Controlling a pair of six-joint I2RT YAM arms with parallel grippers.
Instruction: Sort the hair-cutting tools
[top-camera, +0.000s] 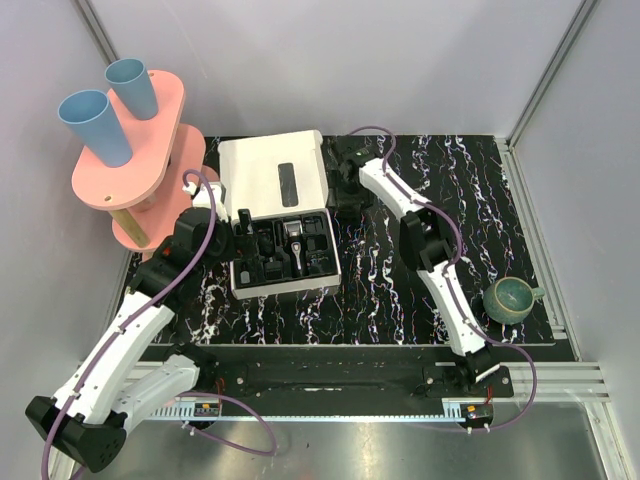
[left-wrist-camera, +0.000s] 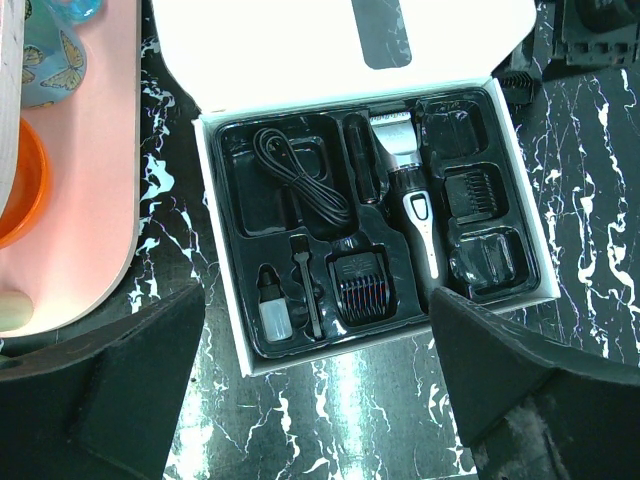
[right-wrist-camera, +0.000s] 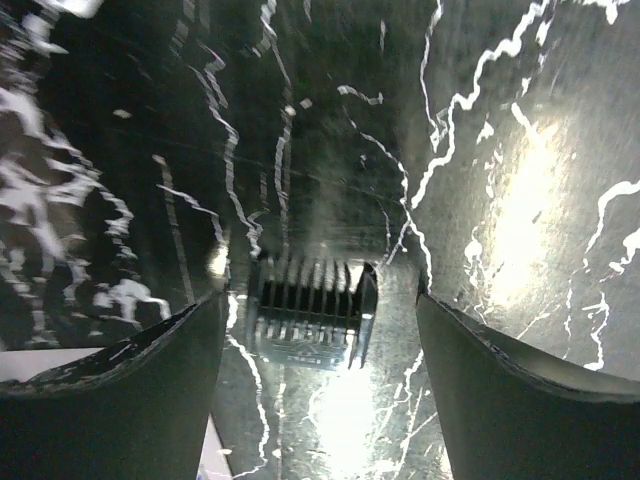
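Jaws of the right arm, spread astride a comb attachment on the desk, could skid it aside if closed off-centre; left arm jaws likewise spread.

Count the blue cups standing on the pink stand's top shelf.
2. The near cup stands at the shelf's left end; the far cup stands behind it. Lower shelves are partly hidden.

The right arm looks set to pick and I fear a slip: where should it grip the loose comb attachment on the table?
Probably across its two solid end walls, coming straight down from above. The comb attachment lies flat on the table, its row of teeth running between the right gripper's open fingers, so closing meets the ends, not the thin teeth.
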